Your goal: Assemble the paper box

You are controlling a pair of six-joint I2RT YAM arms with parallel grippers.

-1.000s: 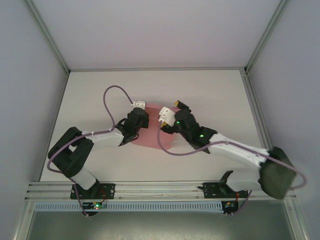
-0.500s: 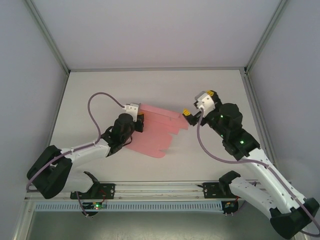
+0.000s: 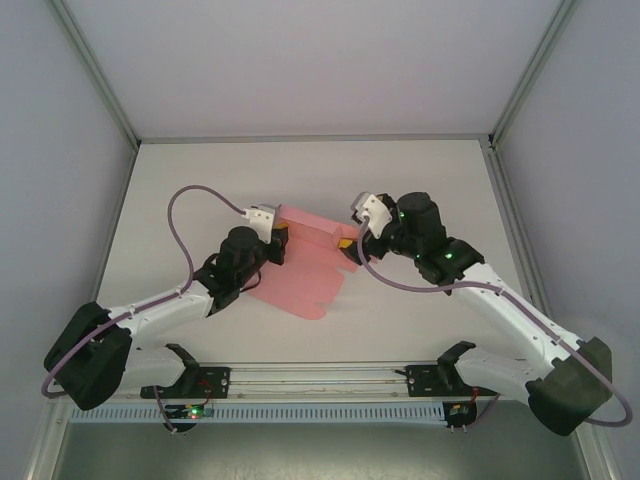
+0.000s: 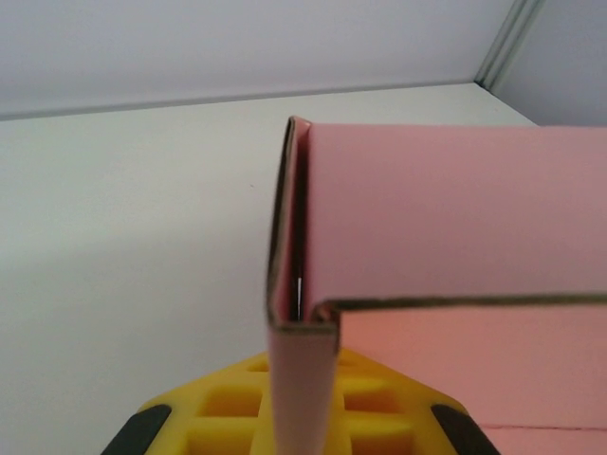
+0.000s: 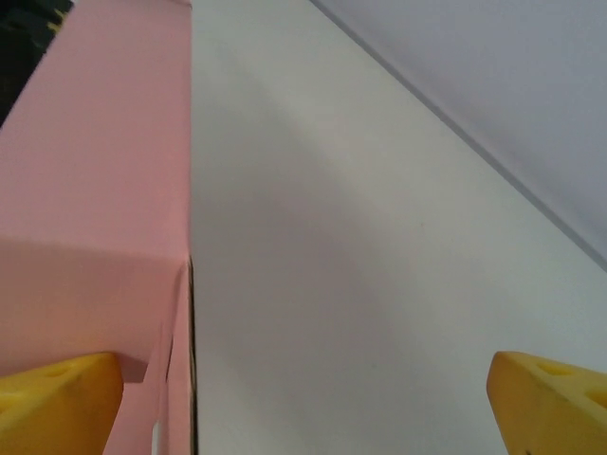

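Counter lies open to its far edge; our left pincer clamps the paper box, our right pincer gapes beside it.

Plain pink paper box — yellow fingers

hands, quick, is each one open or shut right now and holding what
left hand: shut on the folded left edge of the paper box.
right hand: open, at the box's right end, gripping nothing.

A lab test cell is suggested: a white table is enclosed by plain walls and aluminium rails.
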